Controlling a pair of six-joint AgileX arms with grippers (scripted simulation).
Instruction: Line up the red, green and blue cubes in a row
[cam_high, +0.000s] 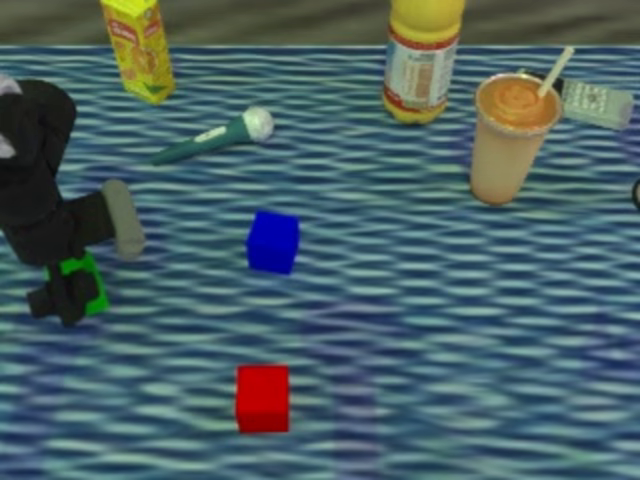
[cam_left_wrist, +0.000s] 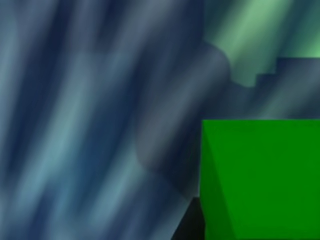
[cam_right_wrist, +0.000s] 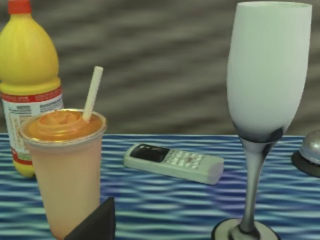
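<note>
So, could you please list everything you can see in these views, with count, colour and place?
Red cube: one, red, near edge, centre-left.
Blue cube: one, blue, mid-table, behind the red one.
Green cube: one, green, left side, at the left gripper.
Juice carton: one, yellow, far left.
Microphone: one, teal with grey head, lying far left-centre.
Bottle: one, yellow, far centre-right.
Cup with straw: one, orange, right.
Remote: one, pale, behind the cup.
Wine glass: one, white, right.
Bell: one, silver, right, partly seen.
Table: one, blue rippled.
Left gripper: one, black, around the green cube.
</note>
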